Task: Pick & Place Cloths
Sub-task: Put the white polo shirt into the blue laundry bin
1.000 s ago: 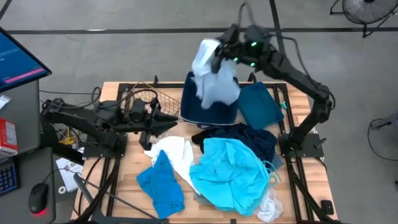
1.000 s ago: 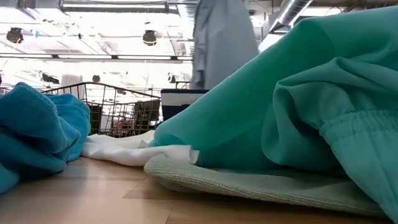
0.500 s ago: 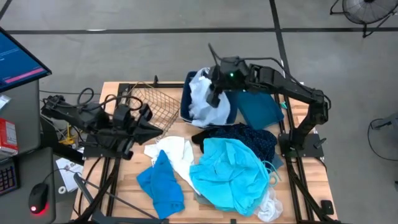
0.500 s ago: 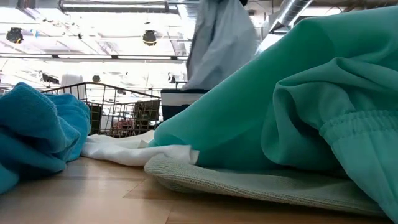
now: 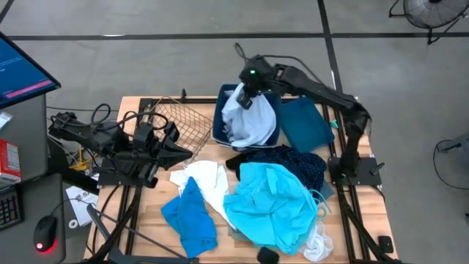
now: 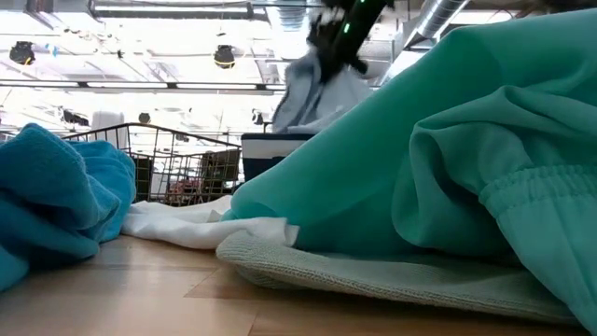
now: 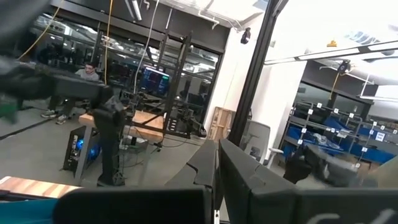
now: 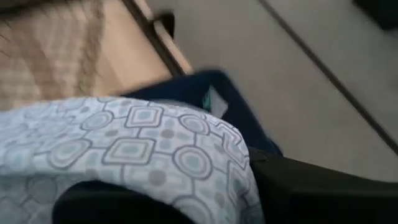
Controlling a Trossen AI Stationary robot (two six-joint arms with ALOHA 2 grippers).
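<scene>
You see the wooden table [image 5: 150, 220] with cloths spread over its near half. The largest is the bright turquoise cloth [image 5: 270, 202], which lies in a heap on the right side near the front edge; in the low view it fills the right half of the picture [image 6: 448, 168]. Under its front edge lies a grey-green cloth [image 6: 373, 271], flat on the wood. Behind the turquoise one, toward the bin, lies the navy cloth with small white dots [image 5: 297, 161]. To the left of the heap there is a white cloth [image 5: 205, 180], and a blue cloth [image 5: 189, 220] lies partly on it, close to the front edge.

At the far side of the table stands the dark blue bin [image 5: 220, 117], and the pale white-blue cloth [image 5: 249, 121] is bunched inside it, its upper part rising above the rim. A flat teal piece [image 5: 304, 125] lies just beside the bin on the right. The brown wire basket [image 5: 179, 121] stands to the left of the bin.

The right gripper [image 5: 248, 94] is over the bin, at the top of the pale cloth. In the right wrist view the patterned fabric [image 8: 137, 149] lies across the dark fingers [image 8: 323, 186], so the gripper is clenched on the pale white-blue cloth. The left gripper [image 5: 192, 145] waits low at the left side, pointing toward the basket; its fingers are together
</scene>
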